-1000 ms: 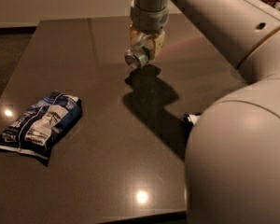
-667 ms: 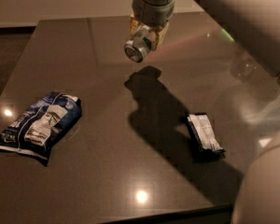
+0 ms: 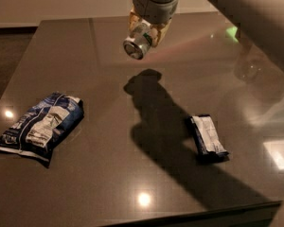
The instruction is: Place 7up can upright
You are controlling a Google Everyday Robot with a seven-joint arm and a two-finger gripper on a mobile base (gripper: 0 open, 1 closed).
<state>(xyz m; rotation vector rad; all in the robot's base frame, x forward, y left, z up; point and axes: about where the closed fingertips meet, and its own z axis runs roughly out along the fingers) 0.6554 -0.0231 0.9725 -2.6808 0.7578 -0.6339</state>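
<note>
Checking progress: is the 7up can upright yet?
No, the 7up can is tilted: shiny end toward camera, held by the hand above the far table.

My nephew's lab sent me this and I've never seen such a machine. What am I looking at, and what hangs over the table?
This is a one-armed robot, seen by its single camera looking down on a dark glossy table; where the camera sits is not known. The big pale shape at upper right is the arm. At its end is the two-finger gripper, a kind of clamp, hanging in the air over the table's far part. It is shut on a small silver-white aluminium can, tilted, shiny round end towards the camera, clear of the table. On the table lie a crinkled blue-and-white snack bag at left and a smaller flat packet at right.
</note>
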